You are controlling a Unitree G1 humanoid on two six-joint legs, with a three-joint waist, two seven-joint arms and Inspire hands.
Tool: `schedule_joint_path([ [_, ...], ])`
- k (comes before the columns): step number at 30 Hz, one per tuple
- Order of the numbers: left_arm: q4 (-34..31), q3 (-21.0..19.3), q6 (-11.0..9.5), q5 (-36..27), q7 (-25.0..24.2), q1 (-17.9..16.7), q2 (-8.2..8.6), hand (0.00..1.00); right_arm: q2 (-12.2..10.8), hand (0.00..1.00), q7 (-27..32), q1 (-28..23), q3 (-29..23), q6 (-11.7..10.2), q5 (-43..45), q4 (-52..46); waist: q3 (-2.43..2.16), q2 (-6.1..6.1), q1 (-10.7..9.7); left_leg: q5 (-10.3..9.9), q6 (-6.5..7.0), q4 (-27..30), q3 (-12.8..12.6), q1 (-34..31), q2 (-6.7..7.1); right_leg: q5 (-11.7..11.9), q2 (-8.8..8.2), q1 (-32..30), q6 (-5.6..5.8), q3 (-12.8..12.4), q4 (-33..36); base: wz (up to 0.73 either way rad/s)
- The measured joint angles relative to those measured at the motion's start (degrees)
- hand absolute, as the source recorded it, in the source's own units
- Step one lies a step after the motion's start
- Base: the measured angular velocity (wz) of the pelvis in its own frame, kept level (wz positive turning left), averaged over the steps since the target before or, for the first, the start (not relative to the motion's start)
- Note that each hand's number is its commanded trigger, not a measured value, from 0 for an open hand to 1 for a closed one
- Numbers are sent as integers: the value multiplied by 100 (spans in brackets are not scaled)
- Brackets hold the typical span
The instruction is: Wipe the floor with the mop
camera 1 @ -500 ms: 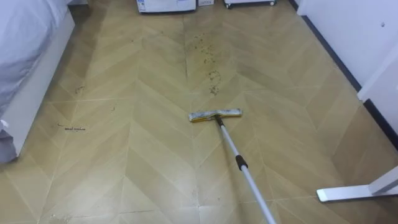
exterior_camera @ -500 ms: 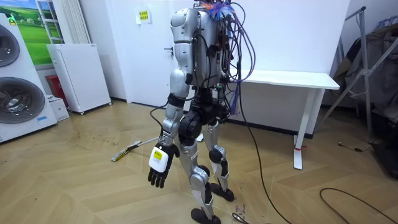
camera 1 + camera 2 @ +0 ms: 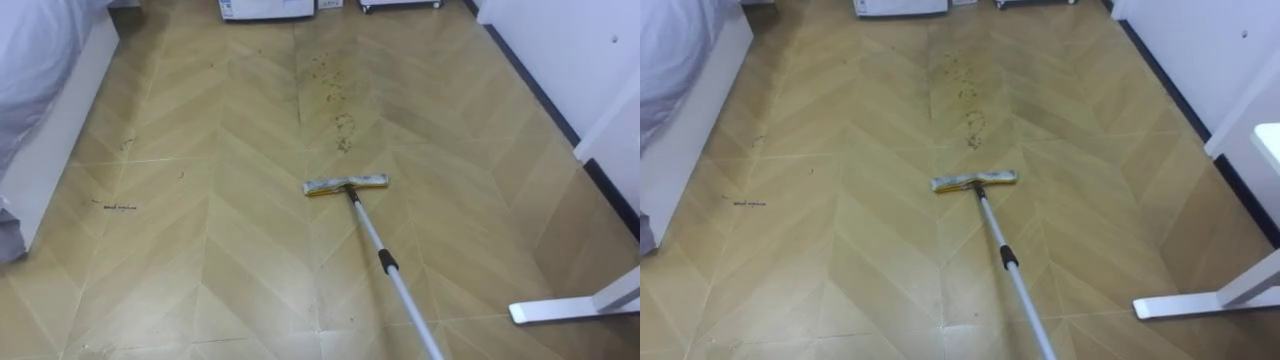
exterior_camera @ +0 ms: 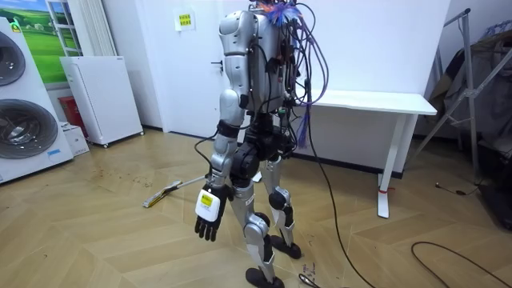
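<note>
A mop lies on the wooden floor, its flat yellow-grey head (image 3: 346, 185) straight ahead of me. Its silver handle (image 3: 385, 262) runs back toward my lower right and out of the picture. In the room view the mop (image 4: 162, 193) lies left of my legs. Just beyond the head, dark dirt specks (image 3: 335, 95) trail across the boards. My left hand (image 4: 208, 216) hangs at my side with relaxed fingers, holding nothing. I stand upright, facing the room view's left.
A white bed (image 3: 40, 90) borders the floor on my left. A white wall with a dark baseboard (image 3: 540, 80) and a desk's foot (image 3: 570, 310) lie on my right. Washing machines (image 4: 24, 104) and a small fridge (image 4: 100, 96) stand ahead.
My left hand has swung slightly toward the room view's right. The mop has stayed in place.
</note>
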State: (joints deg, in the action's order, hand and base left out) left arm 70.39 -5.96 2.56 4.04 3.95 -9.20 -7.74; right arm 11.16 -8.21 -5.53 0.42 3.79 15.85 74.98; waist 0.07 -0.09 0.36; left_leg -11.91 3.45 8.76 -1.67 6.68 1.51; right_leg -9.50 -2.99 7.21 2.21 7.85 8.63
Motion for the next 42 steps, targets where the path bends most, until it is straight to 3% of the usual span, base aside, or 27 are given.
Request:
schedule_joint_path([
  [8, 2, 29, 26, 5, -62, -19, -1, 0, -5, 100, 2, 11, 1, 0, -10, -17, 0, -11, -14, -36, -3, 111, 35, -219, -6, -5, -7, -165, -7, 18, 64, 0],
  [17, 55, 163, 80, -14, 9, 573, 3, 0, -46, 100, 352, 416, 123, -4, -488, 131, 3, -13, -20, -9, 0, 516, 78, -1239, 4, 12, -44, -1048, -46, 171, 277, 7],
  [20, 109, 274, 22, -9, 97, 729, -7, 0, -55, 100, 419, 449, 233, -50, -688, 130, 38, -28, -19, 14, -2, 561, 83, -1462, 4, 20, -49, -1263, -59, 176, 315, 1],
  [25, 100, 283, -243, -155, 192, 780, 47, 0, -44, 100, 548, 448, 388, -192, -1104, 190, 41, -13, 5, 16, 1, 696, 193, -1852, 16, 20, -63, -1588, -59, 265, 402, 11],
  [31, 105, 286, -319, -471, 214, 788, 64, 0, -28, 100, 677, 469, 531, -298, -1530, 187, 49, 31, 29, 43, 4, 853, 190, -2319, 22, -12, -104, -2083, -73, 307, 620, 6],
  [35, 154, 268, -389, -606, 262, 890, 95, 0, -34, 100, 762, 493, 558, -324, -1796, 220, 62, 22, 46, 40, 6, 1174, 183, -2803, 86, -251, -228, -2705, -104, 277, 1319, 15],
  [38, 186, 276, -364, -632, 331, 946, 146, 0, -70, 100, 886, 494, 537, -290, -2000, 343, 109, 53, 8, -68, 0, 1685, 201, -3235, 211, -620, -417, -3172, -125, 280, 2054, 33],
  [42, 298, 272, -154, -718, 467, 965, 90, 0, -112, 100, 870, 561, 553, -187, -2226, 516, 133, 121, 118, -570, -118, 2973, 305, -4019, 212, -1191, -482, -3887, -251, 253, 3283, 9],
])
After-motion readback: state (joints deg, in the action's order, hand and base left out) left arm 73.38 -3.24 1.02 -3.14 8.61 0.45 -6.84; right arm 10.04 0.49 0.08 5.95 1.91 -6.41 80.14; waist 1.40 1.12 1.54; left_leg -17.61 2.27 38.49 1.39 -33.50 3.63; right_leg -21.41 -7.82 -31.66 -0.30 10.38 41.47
